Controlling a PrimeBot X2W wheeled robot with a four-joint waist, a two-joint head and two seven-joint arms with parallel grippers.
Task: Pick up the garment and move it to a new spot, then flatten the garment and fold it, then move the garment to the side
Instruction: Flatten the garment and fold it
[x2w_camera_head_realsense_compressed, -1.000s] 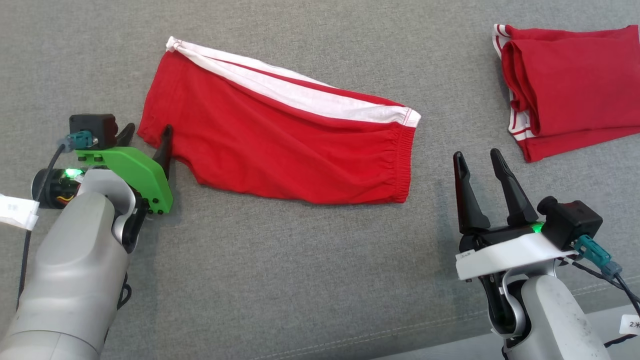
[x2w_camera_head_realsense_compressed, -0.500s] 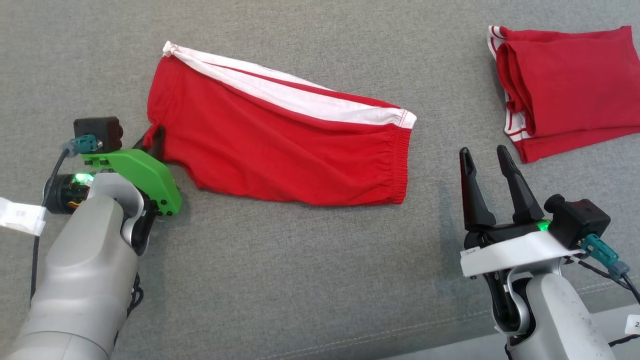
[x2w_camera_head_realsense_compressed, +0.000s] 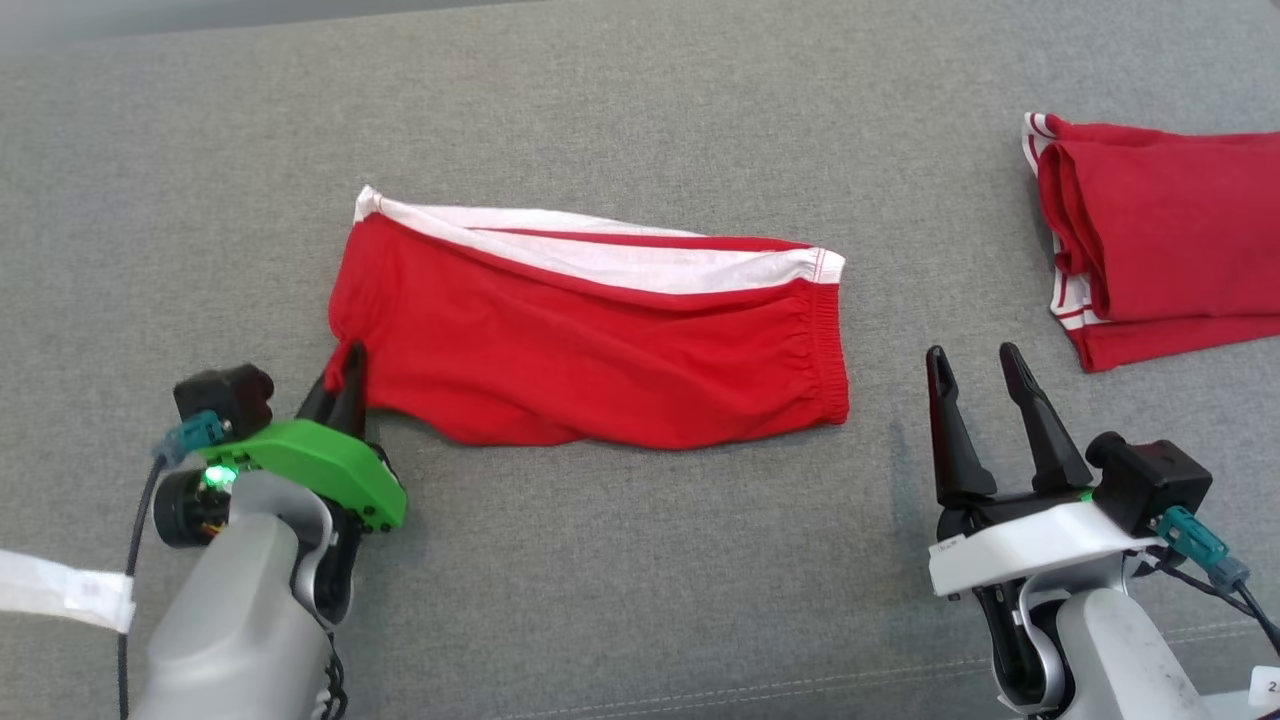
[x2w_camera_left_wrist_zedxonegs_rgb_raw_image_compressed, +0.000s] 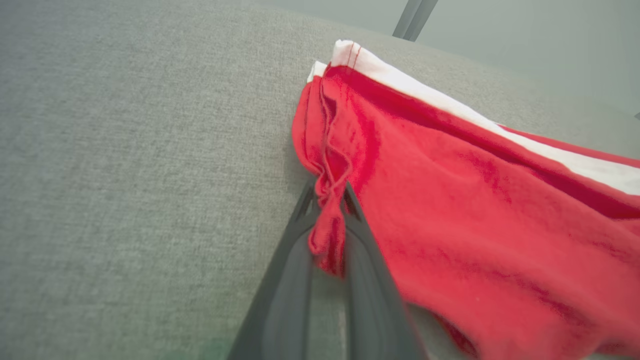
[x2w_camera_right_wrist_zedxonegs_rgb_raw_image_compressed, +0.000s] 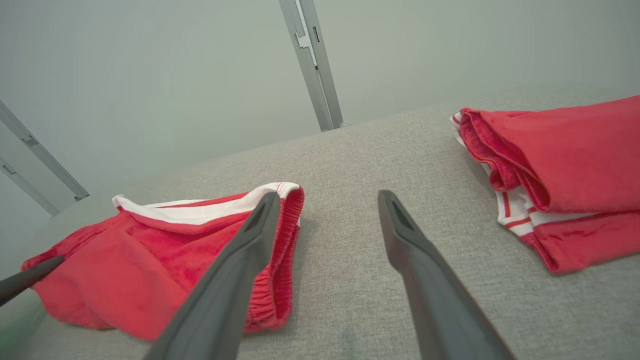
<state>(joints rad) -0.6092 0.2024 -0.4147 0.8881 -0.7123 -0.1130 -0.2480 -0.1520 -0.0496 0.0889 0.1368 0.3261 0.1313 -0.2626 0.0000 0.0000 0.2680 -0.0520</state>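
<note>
The left gripper (x2w_camera_head_realsense_compressed: 345, 378) is pinched shut on the near-left corner of the shorts (x2w_camera_head_realsense_compressed: 600, 350). In the left wrist view a twisted wad of red hem sits squeezed between its two fingers (x2w_camera_left_wrist_zedxonegs_rgb_raw_image_compressed: 287, 295), bunched rather than flat. A corner grip like this suits lifting or dragging one end, since the rest of the cloth will trail after it. The bite looks thin, so a sharp pull might slip it free.

Outward from that corner, the shorts lie spread across the middle of the grey cushion (x2w_camera_head_realsense_compressed: 600, 600). Their long axis runs left to right, with the white stripe along the far edge and the elastic waistband at the right end. Ripples run through the red panel near the clamped corner, probably from tension there. The head view is too flat to tell whether the corner is off the cushion.

The right gripper (x2w_camera_head_realsense_compressed: 970, 352) stands with fingers apart and empty, near the waistband and not touching it. From there it could take that end so both arms carry the shorts. Farther right, well apart, lies a folded pair (x2w_camera_head_realsense_compressed: 1170, 240), likely the finished pile.
</note>
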